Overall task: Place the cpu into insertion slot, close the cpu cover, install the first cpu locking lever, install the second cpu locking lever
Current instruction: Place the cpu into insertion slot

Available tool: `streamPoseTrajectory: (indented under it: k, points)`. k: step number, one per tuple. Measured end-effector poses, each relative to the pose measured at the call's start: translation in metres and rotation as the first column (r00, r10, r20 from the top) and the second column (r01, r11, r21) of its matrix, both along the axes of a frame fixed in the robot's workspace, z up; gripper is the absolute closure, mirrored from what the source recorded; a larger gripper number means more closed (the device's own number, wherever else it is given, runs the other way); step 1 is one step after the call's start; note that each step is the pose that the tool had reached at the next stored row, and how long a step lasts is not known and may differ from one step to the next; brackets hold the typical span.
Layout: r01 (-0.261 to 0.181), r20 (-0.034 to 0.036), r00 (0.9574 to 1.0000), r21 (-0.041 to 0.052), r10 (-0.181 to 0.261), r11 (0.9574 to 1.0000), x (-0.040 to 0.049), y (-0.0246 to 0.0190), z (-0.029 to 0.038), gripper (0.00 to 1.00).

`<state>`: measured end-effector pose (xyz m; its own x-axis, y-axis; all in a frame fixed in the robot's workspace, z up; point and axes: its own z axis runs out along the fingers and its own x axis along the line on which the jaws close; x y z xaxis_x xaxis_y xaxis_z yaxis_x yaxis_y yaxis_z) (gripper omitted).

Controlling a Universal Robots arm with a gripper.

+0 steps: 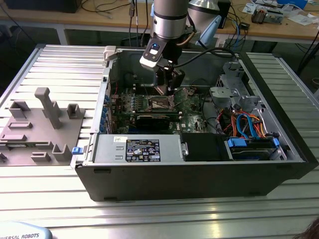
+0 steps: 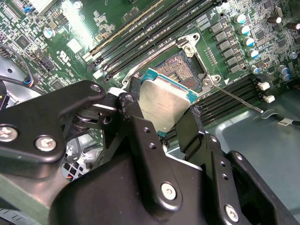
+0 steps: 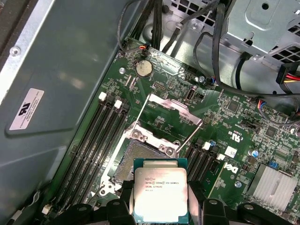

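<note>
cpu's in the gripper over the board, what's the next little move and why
Probably a short shift to bring the cpu squarely over the insertion slot before lowering. In the first wrist view the gripper holds the cpu by its edges. The cpu overlaps just part of the open socket, and the cpu cover stands raised, so nothing covers the socket.

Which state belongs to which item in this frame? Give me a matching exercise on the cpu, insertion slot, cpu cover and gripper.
Things:
1. cpu
2. insertion slot
3. cpu cover
4. gripper

States:
A. swung up, open
B. shut on the chip
C. uncovered, contacts showing
D. clamped at two opposite edges

Pairs: 1-D, 2-C, 3-A, 4-B
</note>
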<state>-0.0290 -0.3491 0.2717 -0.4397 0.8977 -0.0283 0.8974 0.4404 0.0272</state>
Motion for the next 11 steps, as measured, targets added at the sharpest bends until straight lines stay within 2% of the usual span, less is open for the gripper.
streamPoseTrajectory:
  k: [11]
  points:
    - [0.005, 0.0, 1.0, 0.0, -0.005, 1.0, 0.0, 0.0, -0.0003, 0.46]
